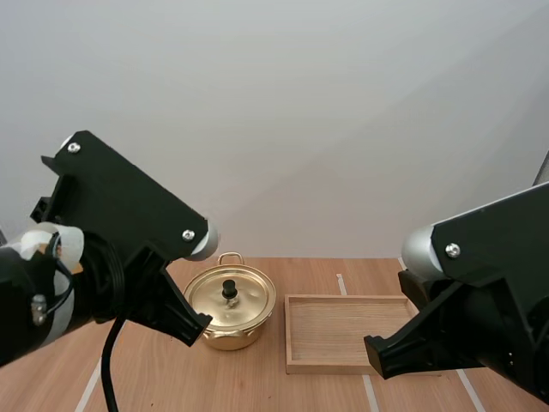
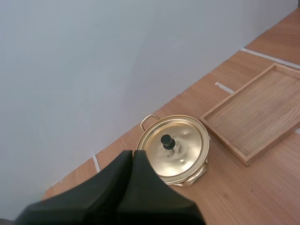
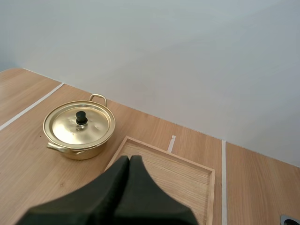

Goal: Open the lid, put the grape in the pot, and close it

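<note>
Both the left end effector [image 2: 132, 153] and right end effector [image 3: 129, 158] were closed empty; the left would best draw back to rest, as the lid was already back on.

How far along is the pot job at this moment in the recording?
Done: the whole job, with the grape in the pot; the round gold lid with a black knob sits on the gold metal pot, beside the shallow wooden tray. In hand: nothing; the left gripper and right gripper are both shut on nothing. Left: nothing but drawing the left arm back.
</note>
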